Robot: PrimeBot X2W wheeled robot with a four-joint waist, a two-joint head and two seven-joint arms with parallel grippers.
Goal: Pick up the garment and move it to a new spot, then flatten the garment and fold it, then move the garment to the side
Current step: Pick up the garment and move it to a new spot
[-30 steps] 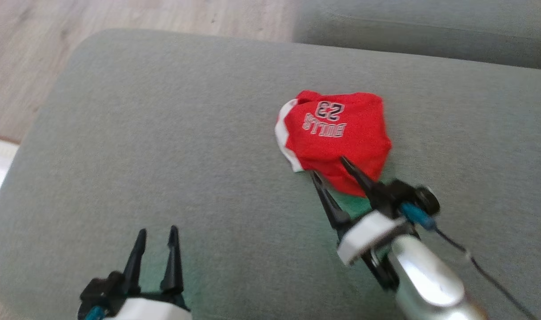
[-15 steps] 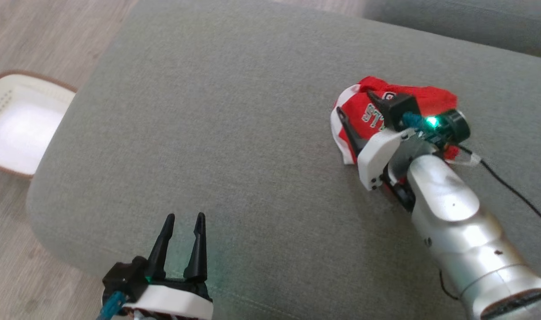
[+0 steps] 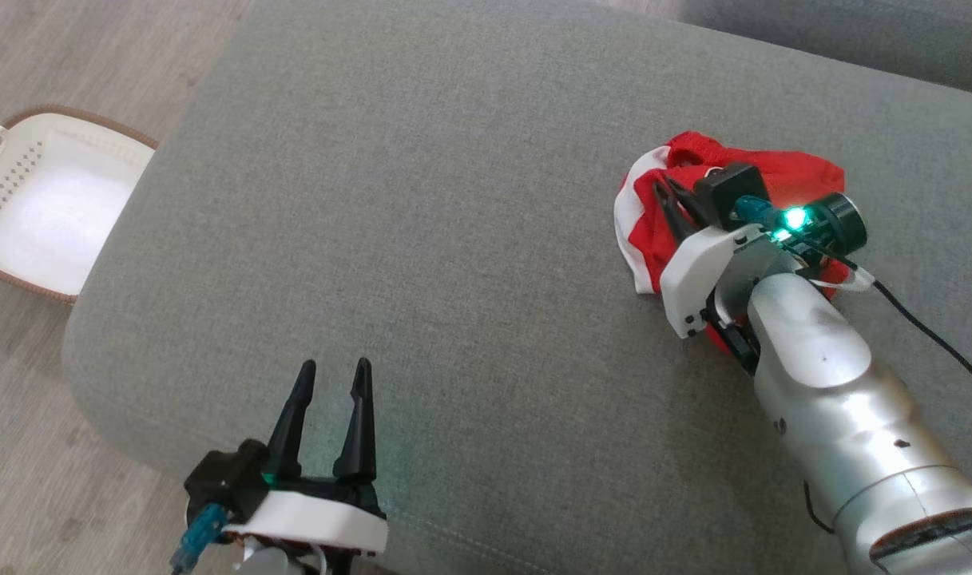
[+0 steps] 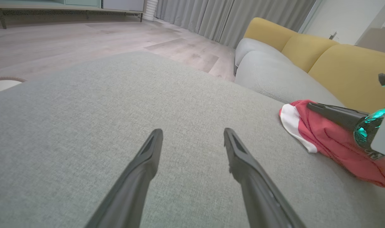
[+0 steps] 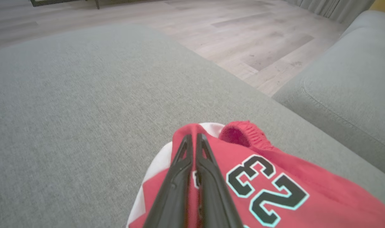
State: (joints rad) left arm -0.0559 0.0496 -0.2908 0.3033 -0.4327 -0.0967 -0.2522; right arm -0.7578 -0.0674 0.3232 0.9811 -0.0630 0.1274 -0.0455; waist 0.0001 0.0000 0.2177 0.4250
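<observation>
The garment (image 3: 801, 172) is a crumpled red jersey with white trim and the number 23, lying on the grey sofa cushion (image 3: 422, 200) at the right. My right gripper (image 3: 664, 190) lies low over its left part, fingers pressed together on a raised fold of red cloth. In the right wrist view the gripper (image 5: 193, 136) pinches the garment (image 5: 274, 177) near its white edge. The left wrist view shows the garment (image 4: 325, 139) with a right finger (image 4: 331, 112) on top. My left gripper (image 3: 334, 369) (image 4: 193, 133) hovers open over the cushion's near edge, nothing between its fingers.
A white basket (image 3: 78, 121) with a brown rim stands on the wooden floor left of the cushion. A second grey cushion (image 5: 353, 79) adjoins at the far right. Yellow backrests (image 4: 338, 63) rise behind the sofa. A black cable (image 3: 933, 343) trails from the right wrist.
My right gripper has pushed forward over the garment and shut on a fold of it. The head camera has shifted, bringing the basket into view. The left gripper stays open.
</observation>
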